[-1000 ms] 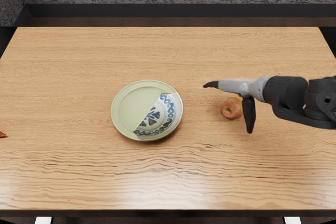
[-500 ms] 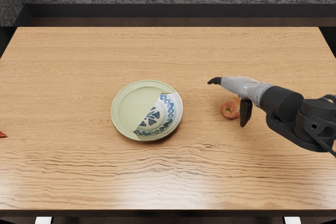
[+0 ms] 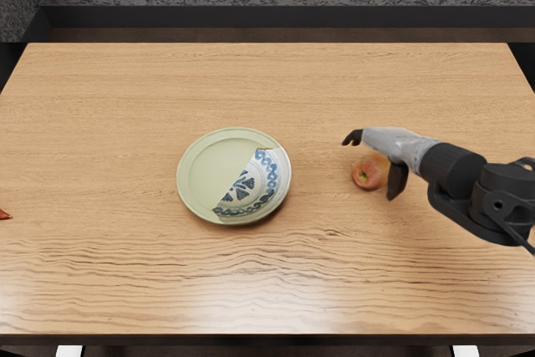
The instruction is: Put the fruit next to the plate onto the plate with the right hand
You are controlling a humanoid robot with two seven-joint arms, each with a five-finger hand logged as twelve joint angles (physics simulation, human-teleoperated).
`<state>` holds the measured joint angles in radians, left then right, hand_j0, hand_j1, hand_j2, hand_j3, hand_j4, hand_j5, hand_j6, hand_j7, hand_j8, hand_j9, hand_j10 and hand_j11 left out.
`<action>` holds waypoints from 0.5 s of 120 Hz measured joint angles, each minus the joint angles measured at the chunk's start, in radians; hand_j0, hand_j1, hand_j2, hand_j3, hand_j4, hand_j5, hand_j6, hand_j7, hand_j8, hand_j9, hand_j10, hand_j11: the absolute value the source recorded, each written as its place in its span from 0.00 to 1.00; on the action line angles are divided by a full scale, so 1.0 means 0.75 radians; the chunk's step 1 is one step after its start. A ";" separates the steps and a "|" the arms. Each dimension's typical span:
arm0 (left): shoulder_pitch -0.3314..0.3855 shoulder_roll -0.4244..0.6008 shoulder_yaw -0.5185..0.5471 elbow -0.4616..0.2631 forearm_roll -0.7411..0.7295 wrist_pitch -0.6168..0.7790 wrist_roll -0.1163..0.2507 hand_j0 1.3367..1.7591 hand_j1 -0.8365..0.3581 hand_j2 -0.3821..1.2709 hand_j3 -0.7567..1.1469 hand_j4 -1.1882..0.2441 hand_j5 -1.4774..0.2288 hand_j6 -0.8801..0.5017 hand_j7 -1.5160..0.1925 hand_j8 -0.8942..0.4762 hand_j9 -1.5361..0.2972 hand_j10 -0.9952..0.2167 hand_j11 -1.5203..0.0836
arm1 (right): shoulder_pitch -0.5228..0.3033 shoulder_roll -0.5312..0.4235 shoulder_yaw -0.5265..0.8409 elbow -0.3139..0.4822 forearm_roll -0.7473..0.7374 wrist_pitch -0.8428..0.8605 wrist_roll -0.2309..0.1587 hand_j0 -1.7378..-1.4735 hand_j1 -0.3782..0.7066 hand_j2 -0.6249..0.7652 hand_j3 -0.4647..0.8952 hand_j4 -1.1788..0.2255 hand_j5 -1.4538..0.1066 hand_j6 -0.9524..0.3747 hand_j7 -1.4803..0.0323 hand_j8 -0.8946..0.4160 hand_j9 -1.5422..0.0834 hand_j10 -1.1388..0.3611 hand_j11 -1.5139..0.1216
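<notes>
Right of the plate (image 3: 205, 165), on the bare table (image 3: 251, 81): found the fruit (image 3: 366, 175), apart from the rim, not yet on the plate. Placed right hand (image 3: 391, 146) directly over it, arm entering from the right edge. Had fingers (image 3: 355, 136) spread forward, thumb (image 3: 395, 183) hanging down at the fruit's right side; straddled it, gripped nothing. Read as pre-grasp: spread wide to clear the fruit before closing. Couldn't confirm contact. Needed closure, lift, carry leftward. Risked rolling a round fruit on closing. Saw no left arm.
</notes>
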<state>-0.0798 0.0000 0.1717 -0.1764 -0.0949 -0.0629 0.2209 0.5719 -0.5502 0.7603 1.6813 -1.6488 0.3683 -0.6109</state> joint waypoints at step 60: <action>0.000 0.000 0.000 0.000 0.000 0.000 0.000 0.76 0.99 0.23 0.40 0.83 0.87 0.64 0.89 0.65 0.84 0.82 0.95 | 0.005 0.058 -0.011 -0.046 0.000 -0.001 0.000 0.30 0.36 0.41 0.34 0.62 0.68 0.48 0.72 0.45 0.70 0.55 0.68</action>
<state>-0.0798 0.0000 0.1714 -0.1764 -0.0950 -0.0629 0.2209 0.5758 -0.5065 0.7520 1.6470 -1.6489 0.3679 -0.6109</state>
